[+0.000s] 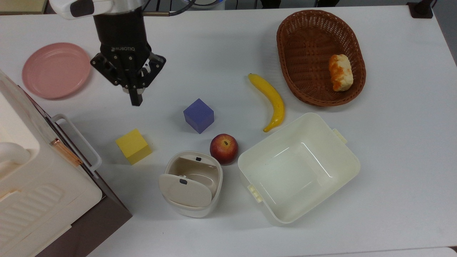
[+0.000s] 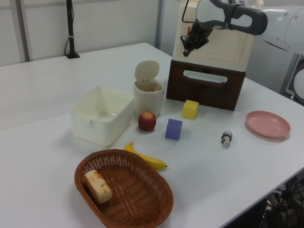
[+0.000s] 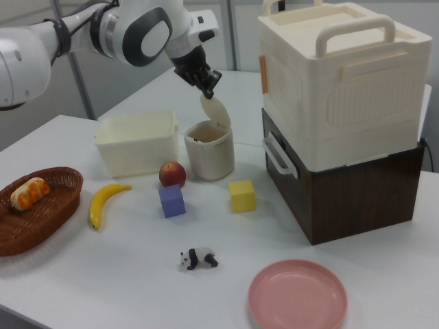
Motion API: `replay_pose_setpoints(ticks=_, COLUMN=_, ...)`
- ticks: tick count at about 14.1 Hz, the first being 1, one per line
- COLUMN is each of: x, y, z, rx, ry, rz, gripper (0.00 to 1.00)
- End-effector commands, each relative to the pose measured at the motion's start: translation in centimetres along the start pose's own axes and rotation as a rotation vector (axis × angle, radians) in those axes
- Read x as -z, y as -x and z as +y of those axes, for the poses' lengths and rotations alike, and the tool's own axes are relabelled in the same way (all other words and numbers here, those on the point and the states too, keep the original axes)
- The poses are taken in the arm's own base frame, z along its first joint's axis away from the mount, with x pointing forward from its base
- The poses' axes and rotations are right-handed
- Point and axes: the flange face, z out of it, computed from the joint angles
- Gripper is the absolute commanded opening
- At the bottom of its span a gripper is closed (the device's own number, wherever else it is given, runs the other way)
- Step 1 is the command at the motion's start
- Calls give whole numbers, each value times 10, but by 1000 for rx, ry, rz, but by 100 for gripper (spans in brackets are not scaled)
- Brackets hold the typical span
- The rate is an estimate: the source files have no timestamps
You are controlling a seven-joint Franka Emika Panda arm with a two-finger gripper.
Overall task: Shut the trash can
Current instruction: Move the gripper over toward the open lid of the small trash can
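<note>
The trash can (image 1: pixel 194 207) is a small cream bin near the table's front in the top view, between the yellow cube and the cream tub. Its beige lid (image 1: pixel 185 191) stands tipped up and open, so the inside shows; the lid (image 2: pixel 146 70) also stands upright in the left view and the lid (image 3: pixel 217 113) in the right view. My gripper (image 1: pixel 136 101) is shut with nothing in it. It hangs well above the table, above and beyond the bin in the top view. In the right view my gripper (image 3: pixel 210 91) sits just above the lid's top edge.
Beside the bin lie a red apple (image 1: pixel 224 148), a purple cube (image 1: pixel 199 115), a yellow cube (image 1: pixel 133 146) and a large lidless cream tub (image 1: pixel 342 171). A banana (image 1: pixel 271 100), a wicker basket (image 1: pixel 285 46) with bread, a pink plate (image 1: pixel 56 70), a toy panda (image 2: pixel 227 138) and a big white-and-brown box (image 1: pixel 43 185) stand around.
</note>
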Motion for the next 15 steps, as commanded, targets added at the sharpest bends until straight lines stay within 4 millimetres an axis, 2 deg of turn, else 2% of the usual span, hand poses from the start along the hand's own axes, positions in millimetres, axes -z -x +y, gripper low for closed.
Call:
replay_pose_setpoints(ticks=1, x=-13, y=-16, z=-1, rx=-3, ry=-5, rz=108, gripper=0)
replay_pose_setpoints(ticks=5, x=-39, y=-35, z=-6, rx=5, ry=5, rz=157, gripper=0)
replay_pose_setpoints(ticks=8, x=-40, y=-45, z=-11, rx=13, ry=7, rz=189, gripper=0)
replay_pose_setpoints(ticks=10, x=-43, y=-52, z=-16, rx=21, ry=10, rz=274, gripper=0)
replay_pose_setpoints(ticks=12, x=-60, y=-53, z=-32, rx=29, ry=5, rz=338, gripper=0)
replay_pose_setpoints(ticks=15, x=-75, y=-51, z=-37, rx=35, ry=6, rz=352, gripper=0)
